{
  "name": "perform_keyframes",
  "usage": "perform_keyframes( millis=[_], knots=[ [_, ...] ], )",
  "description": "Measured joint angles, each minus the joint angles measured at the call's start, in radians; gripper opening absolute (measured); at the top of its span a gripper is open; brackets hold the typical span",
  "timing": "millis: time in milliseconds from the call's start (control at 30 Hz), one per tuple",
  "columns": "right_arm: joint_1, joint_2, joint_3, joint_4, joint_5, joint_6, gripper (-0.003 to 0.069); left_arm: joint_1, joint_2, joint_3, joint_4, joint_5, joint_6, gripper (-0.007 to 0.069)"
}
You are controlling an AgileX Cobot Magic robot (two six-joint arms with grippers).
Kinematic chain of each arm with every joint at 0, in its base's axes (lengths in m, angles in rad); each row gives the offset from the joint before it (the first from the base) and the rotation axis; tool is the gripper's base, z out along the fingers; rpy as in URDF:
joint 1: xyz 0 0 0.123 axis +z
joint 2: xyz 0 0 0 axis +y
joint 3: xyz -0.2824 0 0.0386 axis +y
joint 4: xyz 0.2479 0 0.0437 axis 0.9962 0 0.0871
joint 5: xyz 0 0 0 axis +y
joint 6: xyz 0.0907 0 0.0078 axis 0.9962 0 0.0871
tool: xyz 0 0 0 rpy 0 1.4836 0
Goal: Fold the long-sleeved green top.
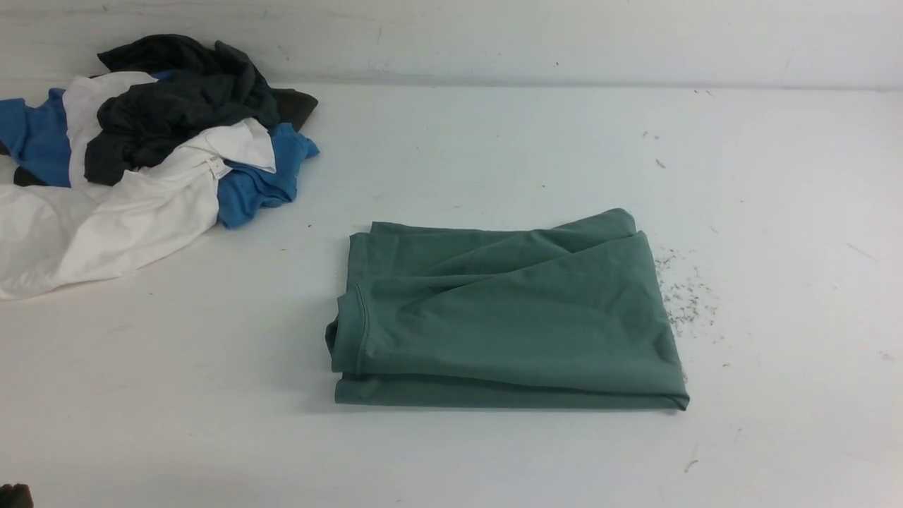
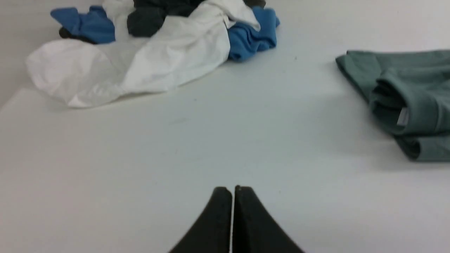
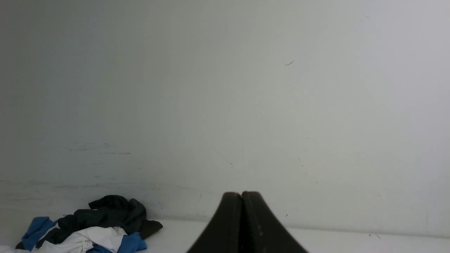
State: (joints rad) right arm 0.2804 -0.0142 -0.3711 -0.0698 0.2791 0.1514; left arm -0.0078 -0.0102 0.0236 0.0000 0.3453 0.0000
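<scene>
Ahead of the left gripper (image 2: 232, 191) and off to one side, well clear of its tips, the green long-sleeved top (image 1: 508, 317) lies on the white table (image 1: 494, 155) as a compact rectangular bundle, layers stacked, one rolled edge with a stitched hem facing the pile side. Left gripper's jaws are pressed together, nothing between them, hovering over bare table. Right gripper (image 3: 242, 196) is likewise pinched closed and empty, aimed at the back wall (image 3: 225, 88) rather than at the cloth; the top does not show in its view at all. Neither arm shows near the top in the front view. Judged step: folding looks finished or nearly so, arms backed off. If anything is left, it would be a tidy-up: the top layer sits a bit skewed with diagonal creases and the far corner pokes out, so a next move would call for opening the jaws, reaching back over the bundle and squaring that edge without dragging the lower layers. Further from the left gripper, beyond the open table, sits the clothes pile (image 1: 141, 155) of blue, white and dark garments, not touching the top. Writing: a small white neck tag (image 2: 403, 116) peeks from inside the fold, too blurred to read; a tag on the white garment is unreadable too. No logo visible.
</scene>
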Motion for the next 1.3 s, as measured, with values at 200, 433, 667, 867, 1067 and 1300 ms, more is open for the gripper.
perform_keyframes(
  millis=[200,433,667,867,1067,1300],
  knots=[
    [0.000,0.000,0.000,0.000,0.000,0.000,-0.0015,0.003,0.000,0.000,0.000,0.003,0.006,-0.0004],
    [0.000,0.000,0.000,0.000,0.000,0.000,-0.0015,0.003,0.000,0.000,0.000,0.007,0.006,-0.0004],
    [0.000,0.000,0.000,0.000,0.002,0.000,-0.0015,0.003,0.000,0.000,0.000,0.006,0.006,-0.0004],
    [0.000,0.000,0.000,0.000,0.002,0.000,-0.0015,0.003,0.000,0.000,0.000,0.006,0.006,-0.0004],
    [0.000,0.000,0.000,-0.009,0.008,-0.002,-0.0015,0.003,0.000,0.000,0.000,0.007,0.006,-0.0004],
    [-0.087,0.000,0.053,-0.083,0.079,-0.007,-0.0015,0.003,0.000,0.000,0.000,0.008,0.000,-0.0004]
  ],
)
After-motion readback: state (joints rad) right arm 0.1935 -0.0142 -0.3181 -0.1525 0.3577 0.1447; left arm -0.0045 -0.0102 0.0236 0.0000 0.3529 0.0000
